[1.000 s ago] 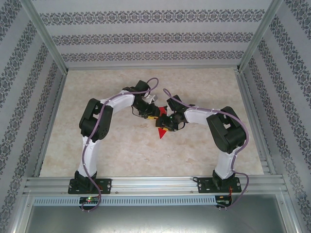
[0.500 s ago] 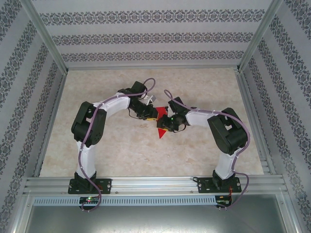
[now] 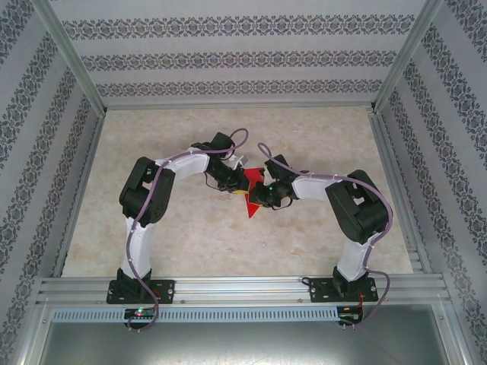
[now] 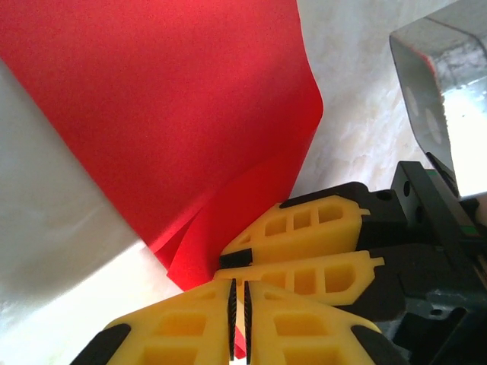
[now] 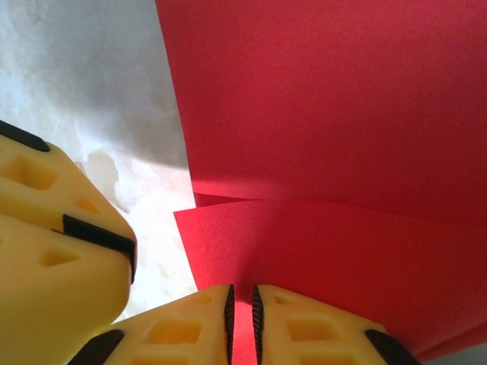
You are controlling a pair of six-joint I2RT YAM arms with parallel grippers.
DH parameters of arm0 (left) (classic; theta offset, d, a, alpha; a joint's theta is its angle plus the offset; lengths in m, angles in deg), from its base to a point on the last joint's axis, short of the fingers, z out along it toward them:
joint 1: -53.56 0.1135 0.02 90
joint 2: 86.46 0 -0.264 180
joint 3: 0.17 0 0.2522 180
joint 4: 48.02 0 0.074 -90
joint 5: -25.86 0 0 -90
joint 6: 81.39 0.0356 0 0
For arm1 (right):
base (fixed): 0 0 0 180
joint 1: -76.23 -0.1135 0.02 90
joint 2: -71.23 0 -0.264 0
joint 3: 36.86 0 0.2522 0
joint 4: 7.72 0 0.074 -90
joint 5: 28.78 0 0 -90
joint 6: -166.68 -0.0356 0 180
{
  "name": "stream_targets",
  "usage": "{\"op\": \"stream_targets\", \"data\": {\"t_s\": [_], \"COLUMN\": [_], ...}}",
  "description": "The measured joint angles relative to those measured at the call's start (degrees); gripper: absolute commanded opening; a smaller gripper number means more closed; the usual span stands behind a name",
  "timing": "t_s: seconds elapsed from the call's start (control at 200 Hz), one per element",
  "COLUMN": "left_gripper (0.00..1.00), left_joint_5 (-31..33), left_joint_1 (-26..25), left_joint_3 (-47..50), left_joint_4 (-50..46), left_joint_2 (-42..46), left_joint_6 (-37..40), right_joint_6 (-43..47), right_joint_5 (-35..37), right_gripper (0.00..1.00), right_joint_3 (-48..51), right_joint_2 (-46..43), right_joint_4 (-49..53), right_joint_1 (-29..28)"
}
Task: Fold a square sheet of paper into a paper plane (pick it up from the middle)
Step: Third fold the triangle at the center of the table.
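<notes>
The red sheet of paper (image 3: 248, 181) is folded into layers and sits at the table's middle, its pointed tip toward the near edge. Both grippers meet on it. My left gripper (image 3: 237, 185) comes from the left and my right gripper (image 3: 256, 197) from the right. In the left wrist view the left gripper (image 4: 238, 285) is slightly open at a low corner of the paper (image 4: 167, 114), with the right gripper's yellow fingers (image 4: 304, 228) touching alongside. In the right wrist view the right gripper (image 5: 242, 290) is closing over a paper (image 5: 327, 114) layer's edge.
The pale marbled table (image 3: 190, 236) is framed by aluminium rails and patterned walls. Both arms bend inward, so their grippers and purple cables crowd the centre. The left gripper's yellow fingers (image 5: 53, 281) press close at the left of the right wrist view.
Both grippers' jaws have partly closed at the red paper. The left arm's elbow swung out and back in, and the paper shifted slightly to the left.
</notes>
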Motion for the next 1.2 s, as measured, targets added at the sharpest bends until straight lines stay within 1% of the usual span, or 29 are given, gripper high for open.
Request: {"op": "stream_targets", "data": {"t_s": [0.06,0.605,0.959,1.199], "left_gripper": [0.15,0.14,0.14,0.14], "left_joint_5": [0.00,0.26,1.60,1.81], "left_joint_1": [-0.13,-1.53,-1.66,-2.27], "left_joint_3": [-0.11,-1.09,-1.16,-2.40], "left_joint_4": [0.00,-1.18,-2.49,-2.64], "left_joint_2": [-0.24,-1.92,-2.05,-4.09], "left_joint_6": [0.20,2.32,3.37,3.82], "right_joint_6": [-0.02,-1.53,-2.14,-3.06], "right_joint_5": [0.15,-0.17,-0.76,-1.09], "right_gripper": [0.12,0.08,0.09,0.10], "right_joint_3": [0.24,3.54,4.17,4.66], "right_joint_2": [-0.13,-1.86,-2.08,-2.40], "right_joint_4": [-0.04,-2.91,-4.00,-4.92], "right_joint_1": [0.00,1.14,1.53,1.53]}}
